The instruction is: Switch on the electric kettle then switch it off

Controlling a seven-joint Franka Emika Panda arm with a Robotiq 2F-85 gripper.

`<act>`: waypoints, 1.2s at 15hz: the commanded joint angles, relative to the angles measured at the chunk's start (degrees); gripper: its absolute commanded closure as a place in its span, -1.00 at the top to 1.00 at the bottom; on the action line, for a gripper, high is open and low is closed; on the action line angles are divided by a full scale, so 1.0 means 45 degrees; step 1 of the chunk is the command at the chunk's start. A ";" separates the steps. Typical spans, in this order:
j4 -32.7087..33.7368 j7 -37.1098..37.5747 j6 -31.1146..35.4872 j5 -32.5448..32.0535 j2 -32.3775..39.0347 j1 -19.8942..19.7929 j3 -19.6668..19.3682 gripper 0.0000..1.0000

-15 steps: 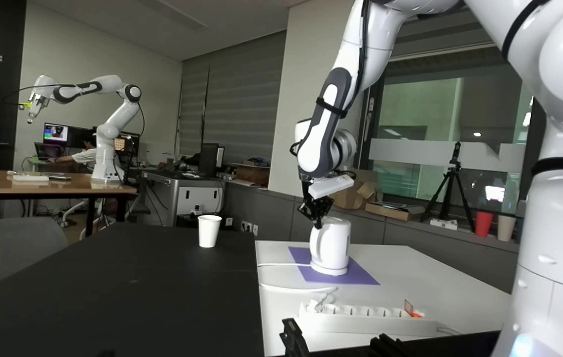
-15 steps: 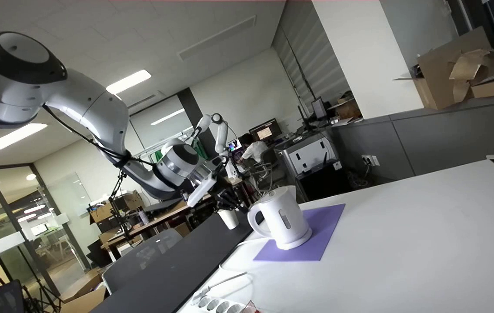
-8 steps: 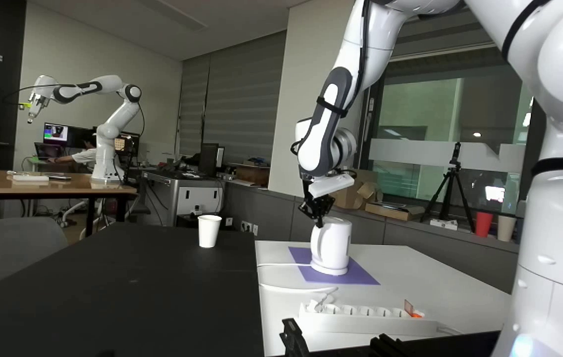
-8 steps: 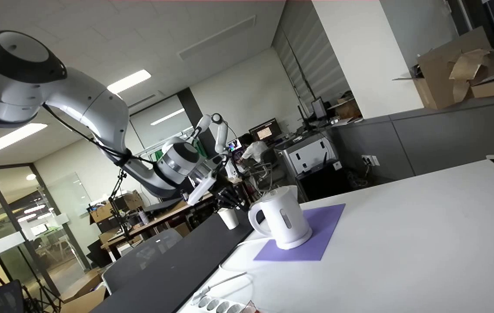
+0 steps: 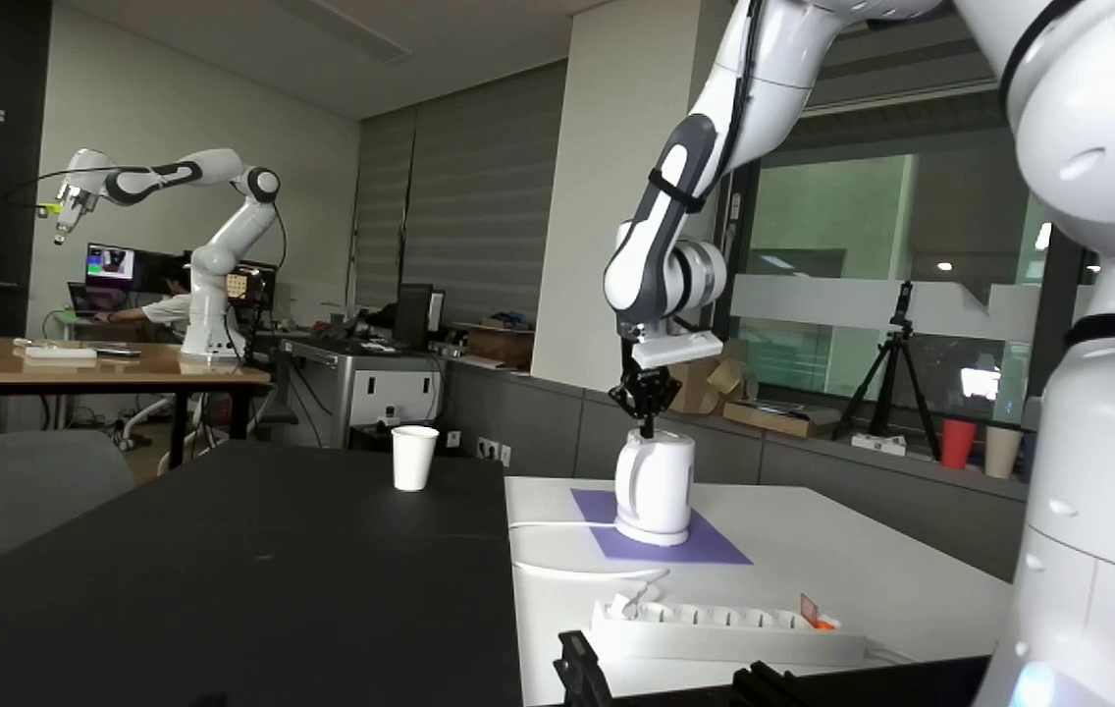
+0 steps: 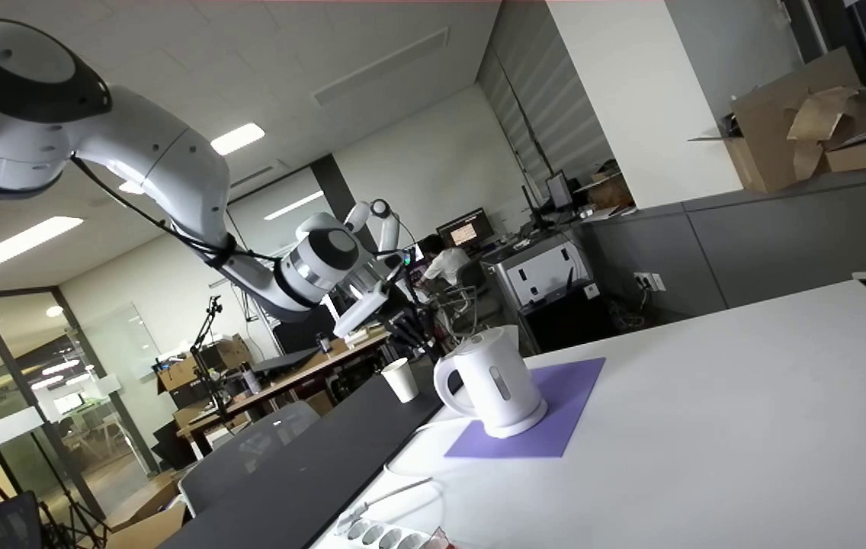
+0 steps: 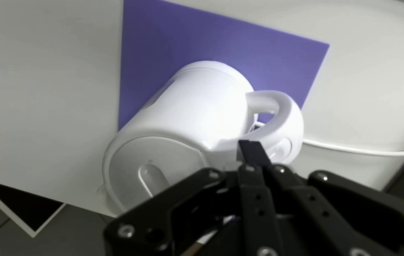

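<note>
The white electric kettle (image 5: 667,486) stands upright on its base; it also shows in an exterior view (image 6: 500,385) and the wrist view (image 7: 202,106). Its handle (image 7: 291,122) has a shallow oval recess (image 7: 283,147) near the top. My gripper (image 7: 253,151) is shut, its fingertips pressed together with nothing between them. They lie over the place where handle and lid meet. In both exterior views the gripper (image 5: 647,430) points down at the kettle's top on the handle side, and it shows dark there (image 6: 434,354). Whether the tips touch the kettle I cannot tell.
A purple sheet (image 6: 574,389) lies under the kettle on the white table (image 6: 707,427). A white cord (image 7: 358,148) runs from the kettle's base. A power strip (image 5: 729,633) lies nearer. A white paper cup (image 5: 414,457) stands on the black table (image 5: 224,570).
My gripper has risen slightly and shifted over the kettle's top, and now points more straight down. It was beside the handle's upper end before. The kettle has not moved.
</note>
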 commanded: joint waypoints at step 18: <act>0.0274 -0.3181 -0.2486 0.2839 -0.1975 -0.2516 0.2363 -1.00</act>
